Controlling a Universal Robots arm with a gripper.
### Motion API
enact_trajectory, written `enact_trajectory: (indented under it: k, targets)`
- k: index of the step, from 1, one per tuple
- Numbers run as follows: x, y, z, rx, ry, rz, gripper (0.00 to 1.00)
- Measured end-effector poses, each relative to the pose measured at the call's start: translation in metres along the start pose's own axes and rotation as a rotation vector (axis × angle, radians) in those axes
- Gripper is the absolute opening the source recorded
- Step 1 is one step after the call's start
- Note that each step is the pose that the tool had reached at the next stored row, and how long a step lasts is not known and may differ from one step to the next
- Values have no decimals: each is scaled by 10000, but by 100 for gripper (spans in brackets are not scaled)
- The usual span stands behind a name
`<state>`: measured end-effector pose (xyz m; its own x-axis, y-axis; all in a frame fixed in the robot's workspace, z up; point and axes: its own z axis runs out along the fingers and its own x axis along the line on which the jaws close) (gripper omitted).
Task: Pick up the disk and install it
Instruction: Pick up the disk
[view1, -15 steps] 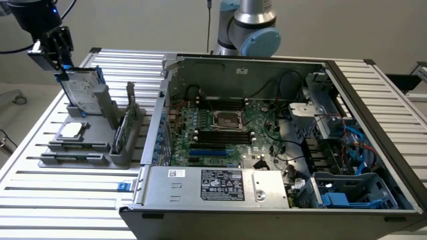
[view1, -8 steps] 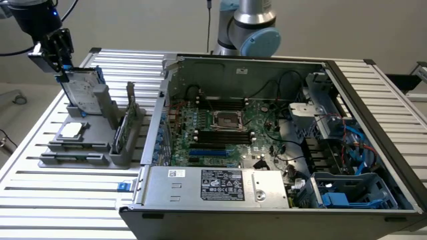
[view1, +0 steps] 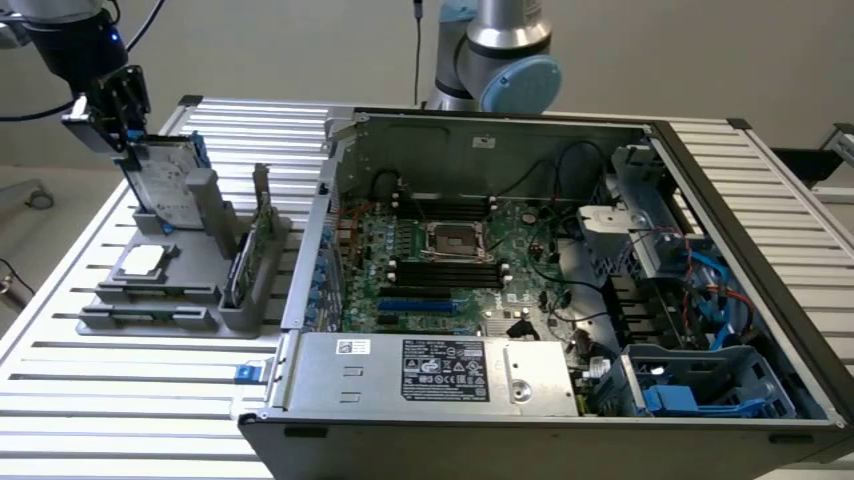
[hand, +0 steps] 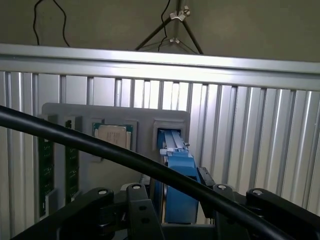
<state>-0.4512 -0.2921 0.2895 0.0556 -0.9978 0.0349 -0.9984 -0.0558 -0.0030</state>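
Slatted aluminium table (view1: 120, 400) under a grey parts stand (view1: 147, 320) and an open computer case (view1: 467, 140), perhaps in contact.

The counter (view1: 80, 400) is ribbed bare metal with a soft sheen, and the computer case (view1: 400, 370) is dull grey sheet metal. At its ten o'clock, the disk (view1: 158, 180) shows silvery metal framed in smooth blue plastic, in a matt grey plastic holder (view1: 147, 300).
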Motion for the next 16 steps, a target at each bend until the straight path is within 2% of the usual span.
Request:
enact_trajectory:
  k: [9,11,12,16]
  targets:
    - [-1,0,35,-2,0,0,48]
    - [-1,0,36,-3,0,0,46]
    - [-1,0,36,-4,0,0,39]
    - [0,1,37,-11,-1,1,39]
